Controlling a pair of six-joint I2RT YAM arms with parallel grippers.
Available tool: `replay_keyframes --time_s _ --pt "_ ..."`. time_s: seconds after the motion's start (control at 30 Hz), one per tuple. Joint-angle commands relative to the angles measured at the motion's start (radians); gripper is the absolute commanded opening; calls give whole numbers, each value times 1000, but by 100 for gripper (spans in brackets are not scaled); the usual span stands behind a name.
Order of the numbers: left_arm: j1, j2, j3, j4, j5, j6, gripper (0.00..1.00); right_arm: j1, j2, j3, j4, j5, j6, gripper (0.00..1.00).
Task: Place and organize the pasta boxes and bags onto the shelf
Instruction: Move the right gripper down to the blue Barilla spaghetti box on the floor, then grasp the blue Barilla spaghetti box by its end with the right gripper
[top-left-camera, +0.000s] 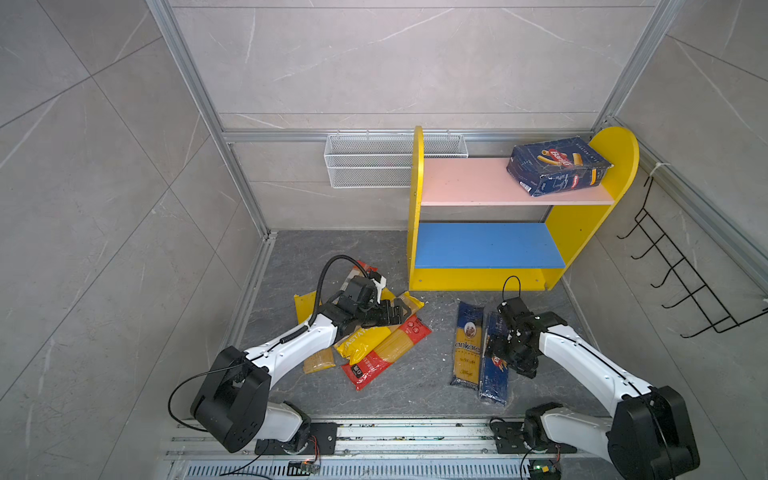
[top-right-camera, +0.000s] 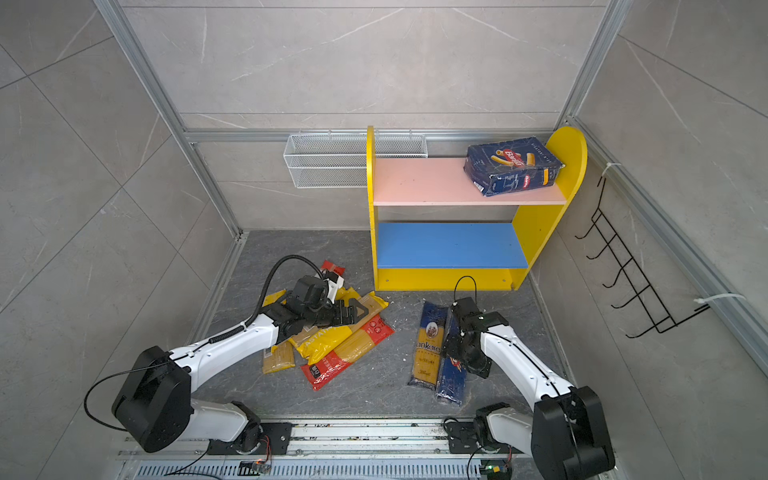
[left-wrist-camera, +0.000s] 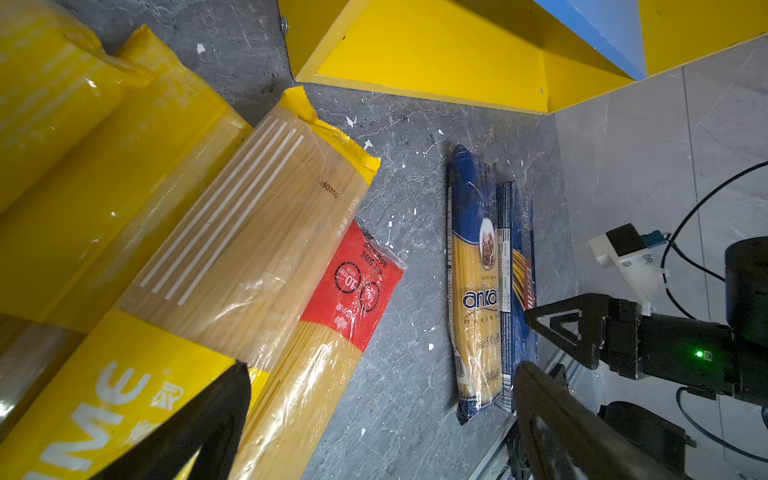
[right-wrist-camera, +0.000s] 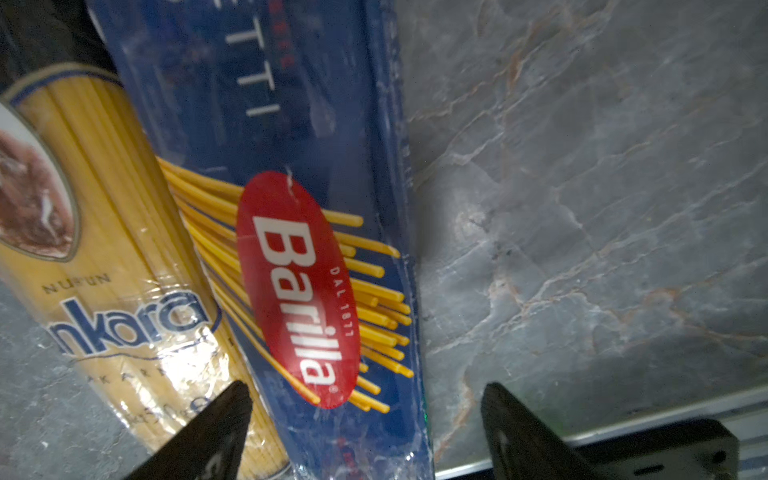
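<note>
The wide Barilla pasta box (top-left-camera: 557, 166) lies tilted at the right end of the shelf's pink upper board (top-left-camera: 465, 183); the blue lower board (top-left-camera: 486, 245) is bare. On the floor, the narrow Barilla box (right-wrist-camera: 299, 270) lies beside the blue-ended ankara bag (right-wrist-camera: 108, 266). My right gripper (right-wrist-camera: 365, 409) is open, low over that box, one finger over the ankara bag and one over the floor. Left of the shelf lies a pile of bags: yellow PASTATIME (top-left-camera: 361, 340), a red-ended clear one (top-left-camera: 386, 353) and other yellow ones. My left gripper (left-wrist-camera: 380, 374) hangs open and empty over the pile's edge.
A white wire basket (top-left-camera: 365, 162) hangs on the back wall left of the shelf. A black hook rack (top-left-camera: 681, 282) is on the right wall. Aluminium frame rails (top-left-camera: 249, 291) border the grey floor.
</note>
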Motion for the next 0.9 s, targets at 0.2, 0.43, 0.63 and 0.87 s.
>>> replay_keyframes --time_s 0.2,0.43,0.63,0.87 --pt "-3 5 13 41 12 39 100 96 123 -21 76 -34 37 89" --pt "-2 -19 1 28 4 44 100 132 238 -6 116 -22 46 88" --pt "-3 -57 -20 6 -20 53 100 133 276 3 133 -18 35 86" --pt "-3 -60 -32 11 -20 54 100 134 294 -1 132 -9 23 81"
